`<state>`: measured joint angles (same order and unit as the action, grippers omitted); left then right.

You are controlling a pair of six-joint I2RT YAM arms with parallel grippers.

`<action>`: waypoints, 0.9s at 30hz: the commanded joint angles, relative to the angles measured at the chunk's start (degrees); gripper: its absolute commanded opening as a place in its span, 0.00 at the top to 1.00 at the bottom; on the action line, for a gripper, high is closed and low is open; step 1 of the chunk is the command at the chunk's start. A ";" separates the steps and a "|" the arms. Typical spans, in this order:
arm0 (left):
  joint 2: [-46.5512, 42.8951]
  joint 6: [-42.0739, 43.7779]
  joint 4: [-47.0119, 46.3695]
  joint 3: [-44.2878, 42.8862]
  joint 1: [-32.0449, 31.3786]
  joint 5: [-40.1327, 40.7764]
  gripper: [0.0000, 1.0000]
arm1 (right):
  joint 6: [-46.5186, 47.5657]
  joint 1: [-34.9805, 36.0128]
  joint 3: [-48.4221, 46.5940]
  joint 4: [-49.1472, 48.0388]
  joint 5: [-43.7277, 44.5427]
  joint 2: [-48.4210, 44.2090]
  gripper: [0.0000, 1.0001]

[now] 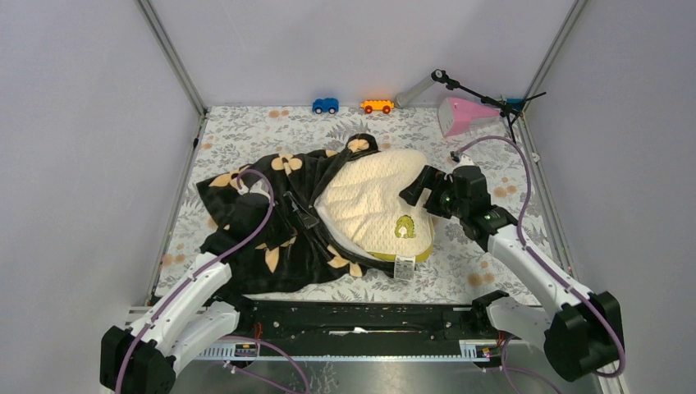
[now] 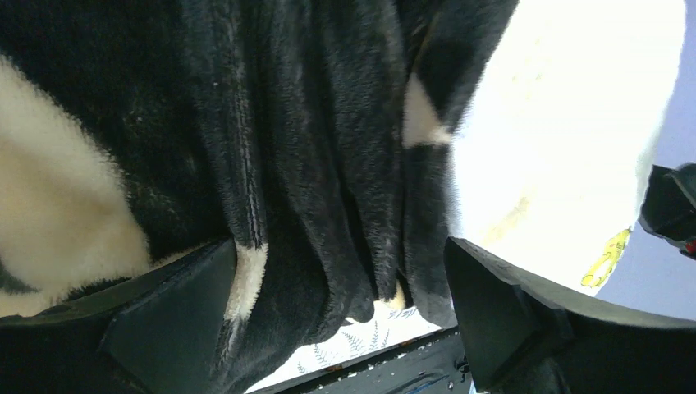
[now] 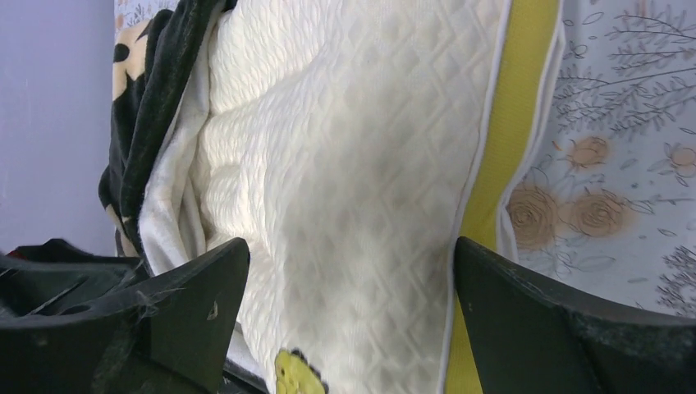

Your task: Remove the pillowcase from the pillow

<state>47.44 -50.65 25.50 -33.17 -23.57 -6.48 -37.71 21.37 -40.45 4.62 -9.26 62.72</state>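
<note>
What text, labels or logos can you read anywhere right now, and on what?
No text can be read in any view.
The white tag at the near edge of the pillow: print too small to read.
The green-yellow logo on the pillow: a shape only, no legible letters.

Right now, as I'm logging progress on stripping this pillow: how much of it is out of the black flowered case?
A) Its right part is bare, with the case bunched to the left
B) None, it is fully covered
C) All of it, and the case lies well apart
A: the top view shows the pillow with its cream quilted face, logo and label bare on the right, while the pillowcase is bunched over its left edge.
</note>
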 commanded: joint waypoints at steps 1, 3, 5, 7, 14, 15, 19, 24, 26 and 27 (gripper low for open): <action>3.12 -5.44 -12.45 6.36 0.02 -5.31 0.01 | 3.35 0.37 1.62 5.34 3.46 -6.91 0.00; 6.90 -5.86 -18.18 8.25 0.02 -6.31 0.01 | 3.88 0.33 2.53 7.73 3.22 -9.51 0.00; 10.79 -4.97 -24.41 9.40 -0.03 -6.54 0.01 | 4.16 0.37 3.54 9.73 2.94 -12.23 0.01; 14.66 -5.23 -32.86 11.27 -0.11 -5.85 0.01 | 3.63 0.29 4.93 10.64 3.12 -15.12 0.00; 35.82 -1.11 -55.44 4.78 0.13 -6.24 0.02 | 0.65 0.37 9.26 9.65 2.47 -20.06 0.00; 37.72 -0.28 -55.39 3.45 0.83 -7.74 0.02 | 0.63 0.35 9.32 9.76 2.34 -19.97 0.01; 36.49 1.91 -54.10 3.15 2.04 -8.11 0.04 | 0.71 0.35 9.63 10.76 2.09 -20.85 0.00; 24.34 4.06 -41.95 2.39 1.60 -2.40 0.04 | -0.52 0.35 11.10 9.63 3.28 -22.11 0.00; 20.24 3.59 -36.74 1.50 0.93 -0.86 0.04 | -1.75 0.35 11.70 8.26 2.63 -21.68 0.00; 18.32 3.22 -34.33 1.06 0.51 -0.35 0.04 | -2.43 0.35 11.84 7.90 2.41 -21.18 0.00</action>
<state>72.93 -48.82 -17.23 -29.87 -22.00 -11.25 -37.21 21.37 -29.54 14.55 -6.50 41.19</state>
